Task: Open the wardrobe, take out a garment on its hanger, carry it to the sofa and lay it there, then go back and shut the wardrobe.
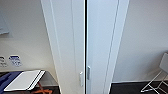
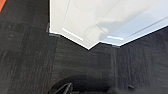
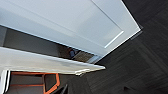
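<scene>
Claw states cannot be told; wardrobe (image 1: 85, 37) doors slightly ajar, handles (image 1: 85, 76) cut off low.

- A white tabletop (image 1: 23, 80) on orange legs (image 1: 41, 90) stands low at the left.
- A white wire-frame chair (image 1: 160, 80) is at the right, on dark carpet (image 2: 27, 57).
- Two blue-and-white labels (image 1: 15, 60) are on the wall.

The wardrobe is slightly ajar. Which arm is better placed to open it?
Probably right: both handles of the wardrobe sit straight ahead, but a white table crowds the left side, while the chair stands farther off.
</scene>
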Tool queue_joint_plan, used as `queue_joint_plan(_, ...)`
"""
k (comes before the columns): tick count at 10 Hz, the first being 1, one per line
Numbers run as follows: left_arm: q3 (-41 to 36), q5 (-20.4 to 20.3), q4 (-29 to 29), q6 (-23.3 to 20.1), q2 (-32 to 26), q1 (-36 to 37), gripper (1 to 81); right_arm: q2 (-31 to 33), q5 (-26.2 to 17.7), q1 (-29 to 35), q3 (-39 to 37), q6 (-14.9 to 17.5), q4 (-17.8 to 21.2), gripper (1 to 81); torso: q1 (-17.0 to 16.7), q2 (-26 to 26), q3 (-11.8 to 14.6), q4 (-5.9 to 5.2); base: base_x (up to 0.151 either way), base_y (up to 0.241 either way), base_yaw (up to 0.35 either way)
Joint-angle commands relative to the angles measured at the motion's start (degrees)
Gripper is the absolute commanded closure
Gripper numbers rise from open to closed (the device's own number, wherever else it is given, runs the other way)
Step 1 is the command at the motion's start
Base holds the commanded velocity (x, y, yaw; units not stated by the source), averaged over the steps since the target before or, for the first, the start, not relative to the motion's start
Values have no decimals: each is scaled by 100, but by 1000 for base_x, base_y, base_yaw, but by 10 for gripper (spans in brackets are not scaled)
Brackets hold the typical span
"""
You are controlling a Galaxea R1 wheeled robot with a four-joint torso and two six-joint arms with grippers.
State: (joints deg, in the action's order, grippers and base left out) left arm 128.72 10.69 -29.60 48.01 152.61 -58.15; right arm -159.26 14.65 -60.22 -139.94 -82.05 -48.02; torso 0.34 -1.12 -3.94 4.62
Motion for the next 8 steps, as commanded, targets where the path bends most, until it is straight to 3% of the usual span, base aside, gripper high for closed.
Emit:
queue_joint_plan(1, 186, -284, -941, -72, 278, -480, 10, -503, -173, -257, -873, 14, -1233, 10, 0, 0, 0, 0, 0, 0, 0)
queue_joint_plan(4, 1305, -1174, -1584, -90, 868, -1572, 10, -1163, -868, -1224, -1782, 23, -2168, 10, 0, 0, 0, 0, 0, 0, 0)
queue_joint_plan(6, 2188, -1491, -1924, -90, 1340, -2090, 10, -1339, -929, -1751, -2028, 102, -2256, 10, -2, -2, 2, 0, 0, 0, 0)
queue_joint_plan(8, 2430, -1491, -2172, -90, 1552, -2346, 10, -1383, -929, -2279, -2028, 277, -2308, 10, -7, -5, 5, 0, 0, 0, 0)
